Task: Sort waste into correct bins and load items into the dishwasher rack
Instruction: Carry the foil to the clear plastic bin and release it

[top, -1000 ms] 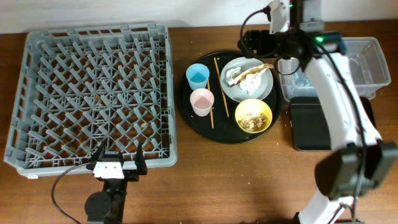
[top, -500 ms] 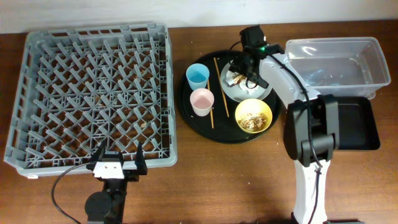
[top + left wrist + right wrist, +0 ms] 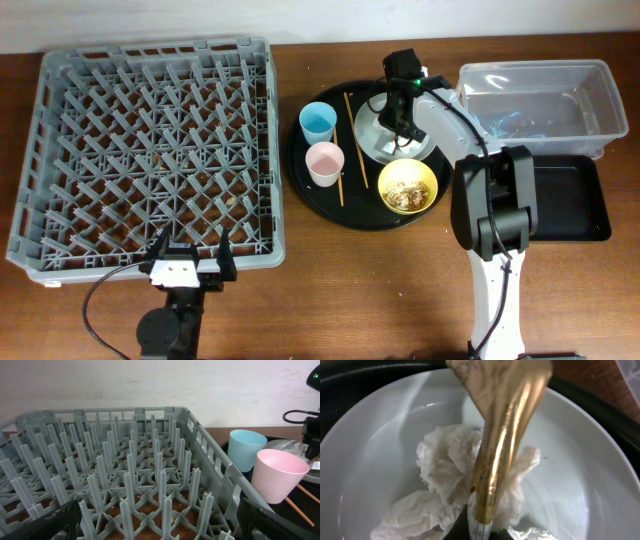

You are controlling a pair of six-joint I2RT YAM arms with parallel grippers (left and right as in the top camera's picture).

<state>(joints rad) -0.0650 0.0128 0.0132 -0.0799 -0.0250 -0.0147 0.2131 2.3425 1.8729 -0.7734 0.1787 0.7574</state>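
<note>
Wrapper (image 3: 502, 435): gold-brown, pinched at its lower end, rising over the crumpled tissue (image 3: 445, 475) on the plate (image 3: 380, 435).
Right pincer (image 3: 399, 120): closed on the wrapper, over the plate, upper centre-right of the overhead frame.
Left pincer (image 3: 190, 262): wide open, at the lower edge of the rack (image 3: 150, 140).

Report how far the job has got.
Done: nothing visibly; the dishwasher rack holds no dishes. In hand: the right gripper pinches the wrapper above the plate. Left: tissue on the plate, food scraps in the yellow bowl, then plate, bowl, blue cup, pink cup and chopsticks into the rack.
</note>
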